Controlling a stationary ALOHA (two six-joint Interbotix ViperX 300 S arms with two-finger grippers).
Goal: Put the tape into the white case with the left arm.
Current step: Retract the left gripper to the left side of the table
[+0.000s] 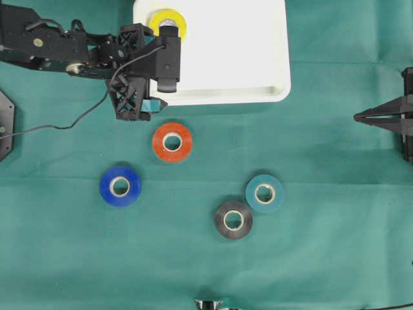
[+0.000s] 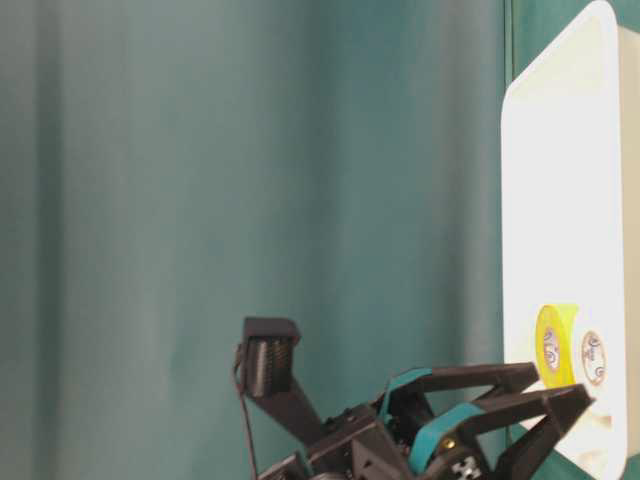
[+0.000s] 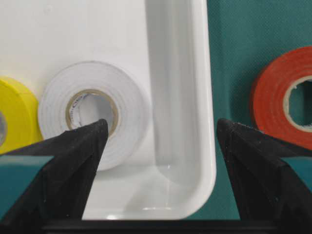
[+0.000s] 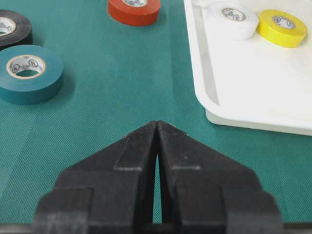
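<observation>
Two rolls already lay flat in the white case (image 1: pixel 258 58): a yellow roll (image 4: pixel 282 27) and, touching it, a white roll (image 3: pixel 95 112) near the case's corner. Our left gripper (image 3: pixel 158 146) hung over that corner with its jaws spread wide and nothing between them; the white roll sat just inside one finger, free of any grip, and the case's rim passed through the gap. We judged the next move to turn on the orange roll (image 1: pixel 172 142), the nearest tape still out on the green tabletop (image 1: pixel 64 258): it lay flat, hole upward, just beyond the case's rim on the side of the other finger, so the left jaws would have to lift clear of the rim and swing outward over it. Being round, it offered no long axis to line up with. The left arm (image 1: pixel 51 48) was much the nearer one; our right gripper (image 4: pixel 157 146) rested at the far edge of the tabletop with its jaws pressed together and empty, well apart from every roll. Farther out lay a blue roll (image 1: pixel 120 186), a teal roll (image 1: pixel 264 193) and a black roll (image 1: pixel 233 219), the last two touching each other. Nothing stood between the left jaws and the orange roll except the rim itself, which we thought the only likely snag.
</observation>
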